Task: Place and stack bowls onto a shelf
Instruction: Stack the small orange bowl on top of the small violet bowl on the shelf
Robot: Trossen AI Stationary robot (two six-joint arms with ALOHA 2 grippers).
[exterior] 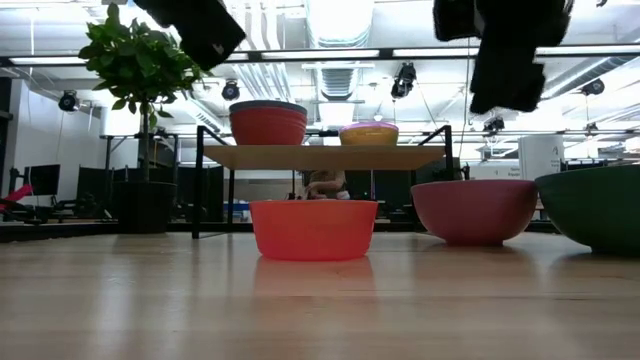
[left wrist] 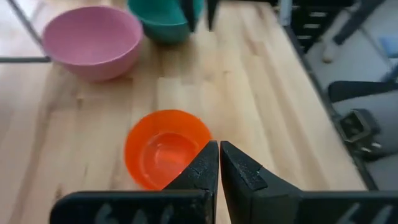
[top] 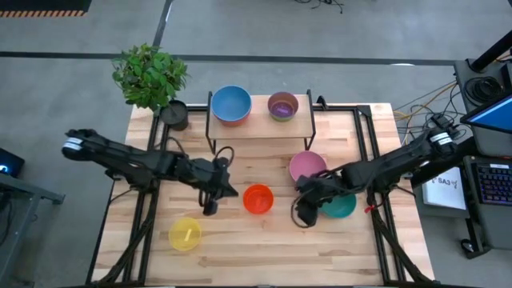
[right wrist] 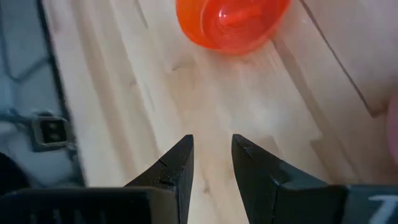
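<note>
Four bowls rest on their bases on the table: orange in the middle, pink, teal and yellow. On the shelf a blue bowl sits nested in a red one. Beside it a purple bowl is nested in a greenish one. My left gripper hovers shut just left of the orange bowl. My right gripper hovers a little open between the orange bowl and the teal bowl. Both are raised above the table.
A potted plant in a dark pot stands at the table's far left corner, beside the shelf. Bare wood lies along the near edge. A desk with a keyboard stands off the table's right side.
</note>
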